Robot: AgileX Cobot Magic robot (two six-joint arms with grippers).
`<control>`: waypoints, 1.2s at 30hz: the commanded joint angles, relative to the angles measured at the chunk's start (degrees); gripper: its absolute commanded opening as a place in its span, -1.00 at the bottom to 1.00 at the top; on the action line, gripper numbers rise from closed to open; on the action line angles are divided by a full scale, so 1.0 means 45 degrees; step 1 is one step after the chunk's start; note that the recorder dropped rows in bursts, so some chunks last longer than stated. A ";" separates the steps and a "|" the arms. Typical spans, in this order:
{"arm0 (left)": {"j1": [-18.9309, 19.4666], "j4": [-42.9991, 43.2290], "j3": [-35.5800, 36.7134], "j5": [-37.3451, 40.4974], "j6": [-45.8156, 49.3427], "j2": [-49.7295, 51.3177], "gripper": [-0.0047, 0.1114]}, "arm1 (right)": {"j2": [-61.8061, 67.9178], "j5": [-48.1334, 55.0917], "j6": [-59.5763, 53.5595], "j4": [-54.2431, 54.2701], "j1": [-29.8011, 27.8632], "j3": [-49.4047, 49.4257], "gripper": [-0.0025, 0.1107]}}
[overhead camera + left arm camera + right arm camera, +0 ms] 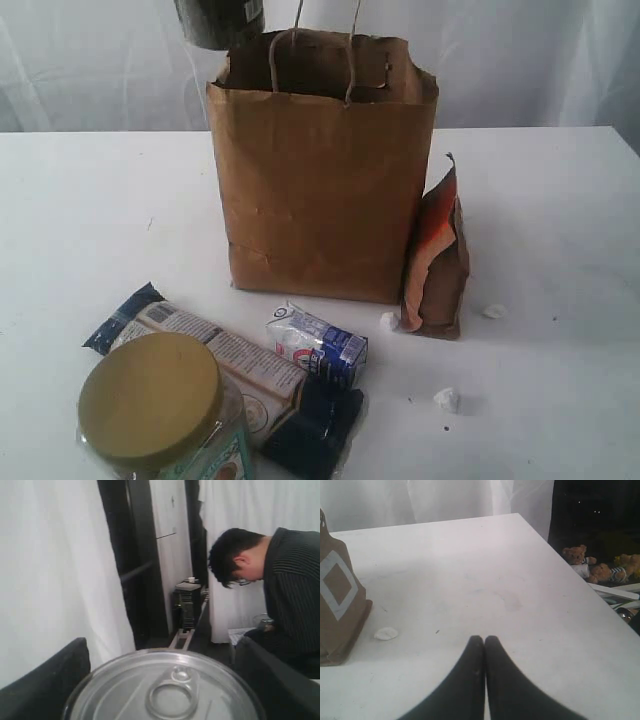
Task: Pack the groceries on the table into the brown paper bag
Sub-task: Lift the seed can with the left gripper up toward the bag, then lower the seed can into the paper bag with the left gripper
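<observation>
The brown paper bag (320,170) stands upright at the middle of the table (560,220). High above its left rim hangs the clear can of dark grains (220,20), its pull-tab lid (165,687) filling the left wrist view between the fingers of my left gripper (162,680), which is shut on it. The orange-brown pouch (437,260) (337,595) leans on the bag's right side. In front lie the olive-lidded jar (155,405), the long dark-blue packet (240,375) and the small white-blue carton (318,345). My right gripper (484,641) is shut and empty over bare table. The yellow-grain bottle is out of view.
Small white crumbs (447,400) lie right of the carton and by the pouch (386,633). The table's right edge (570,575) drops off toward soft toys (580,560). A person in a dark shirt (280,595) sits beyond the left arm.
</observation>
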 commanded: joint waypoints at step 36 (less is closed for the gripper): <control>-0.0746 -0.0832 -0.1265 0.1895 0.0833 0.1385 -0.92 | -0.0068 -0.0022 -0.0136 -0.0020 0.0004 0.0063 -0.96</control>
